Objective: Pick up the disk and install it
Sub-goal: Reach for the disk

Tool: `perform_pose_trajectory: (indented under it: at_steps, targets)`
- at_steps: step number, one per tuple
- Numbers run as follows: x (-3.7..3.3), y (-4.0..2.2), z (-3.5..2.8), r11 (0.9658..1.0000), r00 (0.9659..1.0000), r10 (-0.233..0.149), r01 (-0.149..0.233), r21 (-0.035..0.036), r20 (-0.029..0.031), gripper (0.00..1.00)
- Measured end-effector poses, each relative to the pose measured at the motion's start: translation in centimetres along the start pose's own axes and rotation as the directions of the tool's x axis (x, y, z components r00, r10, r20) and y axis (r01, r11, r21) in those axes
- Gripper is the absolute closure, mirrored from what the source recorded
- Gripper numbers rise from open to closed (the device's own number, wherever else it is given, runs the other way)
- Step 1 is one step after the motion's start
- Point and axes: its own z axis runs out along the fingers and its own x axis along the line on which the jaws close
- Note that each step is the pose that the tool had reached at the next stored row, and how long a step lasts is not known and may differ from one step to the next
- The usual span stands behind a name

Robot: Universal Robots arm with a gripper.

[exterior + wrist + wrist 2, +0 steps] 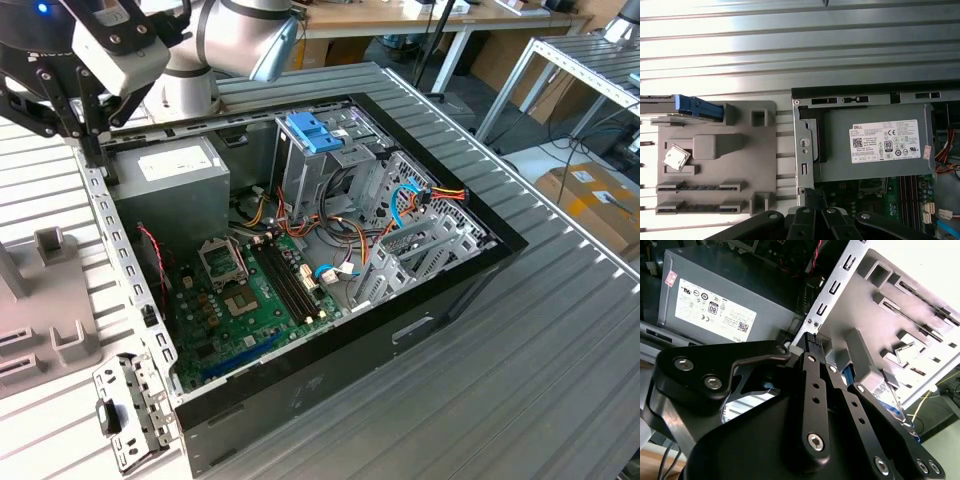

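1. Table (560,330): a ribbed metal surface that spans the exterior view and carries all the other items.

2. Computer case (330,375): it lies on its side with the cover off, in the centre of the exterior view. Inside it:
- the motherboard (250,300), at lower centre of the frame;
- the grey power supply (160,185) with a white label, at upper left of the frame, against the perforated wall of the case;
- a pale blue bracket (313,130), on top of the drive cage at upper centre of the frame.

3. My arm (235,35): it enters the exterior view from the upper left corner.

4. Grey fixture (740,165): in the first wrist view it sits on the table just beside the case, on the far side of the perforated wall from the power supply (875,145). It has several slots and pockets.

5. My gripper (88,140): in the exterior view it hangs at upper left, above the case wall beside the power supply. In the second wrist view the gripper (811,344) shows its two finger bars drawn together, with no gap at the tips. It is closed and holds nothing.

6. The disk (696,106): it stands on edge in a slot at a corner of the fixture, on the side away from the case. Its bright blue end tab faces the fixture's middle. It is well apart from my gripper.

7. Small silver square chip (676,157): it rests in a pocket of the fixture, near the disk.
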Motion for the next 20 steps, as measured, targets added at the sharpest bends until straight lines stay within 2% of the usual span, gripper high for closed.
perform_pose_trajectory:
  at_steps: [20]
  targets:
    - [1.69,-0.13,-0.05,1.0,1.0,0.0,0.0,0.0,0.0001,0.89]
